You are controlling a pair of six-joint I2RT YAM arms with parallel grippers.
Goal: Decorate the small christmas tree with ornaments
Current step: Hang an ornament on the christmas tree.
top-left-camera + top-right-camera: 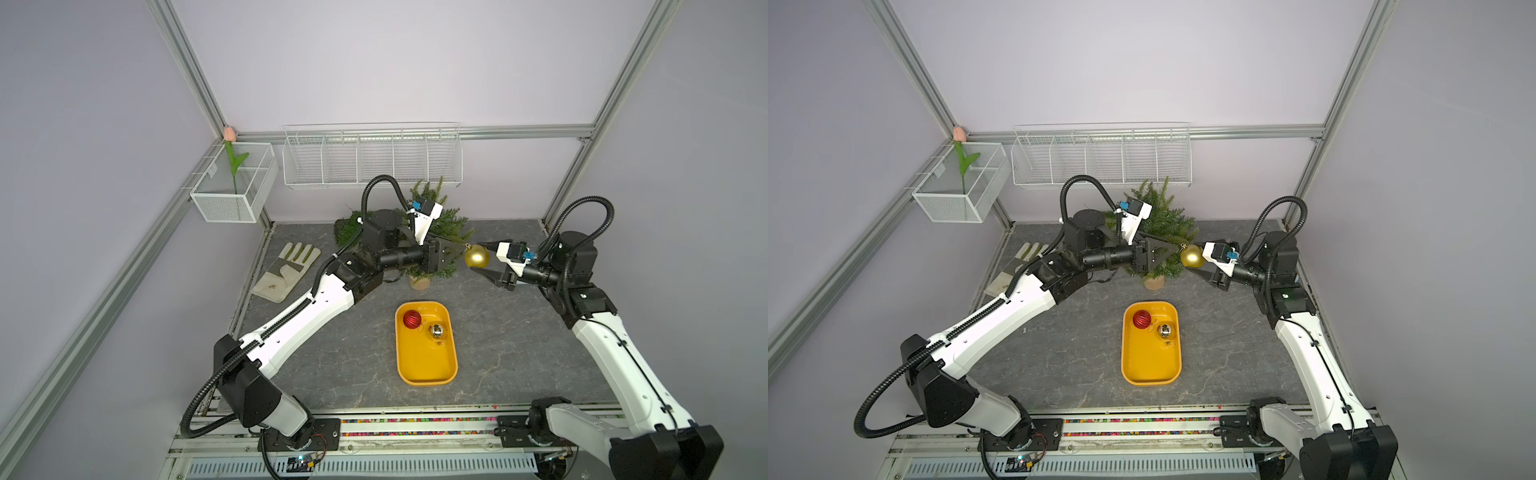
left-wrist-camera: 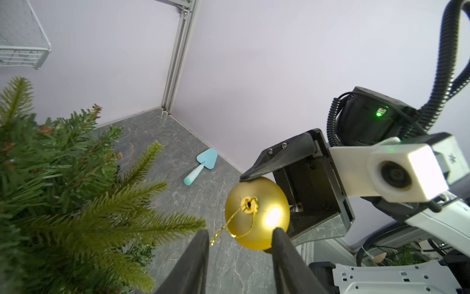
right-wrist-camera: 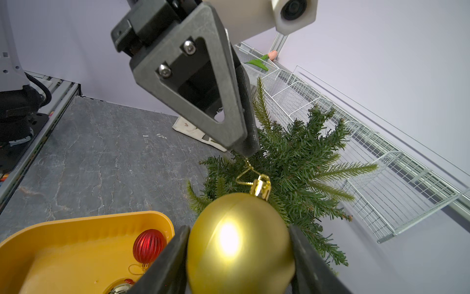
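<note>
I log the tray (image 1: 424, 362) as plain mustard yellow. Inside it sit a ribbed shiny red bauble (image 1: 412, 319) and a mirror-like pale gold bauble (image 1: 436, 331). Beyond the tray are a matte gold bauble (image 1: 477, 256) and the tree (image 1: 451, 220), dark green with a tan base. The table (image 1: 519, 345) under the tray is grey with pale veining. Left of the tray is an off-white glove (image 1: 286, 270).

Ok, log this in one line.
right gripper: shut on gold ornament | left gripper: open at string | red ornament, shiny ornament: in yellow tray
</note>
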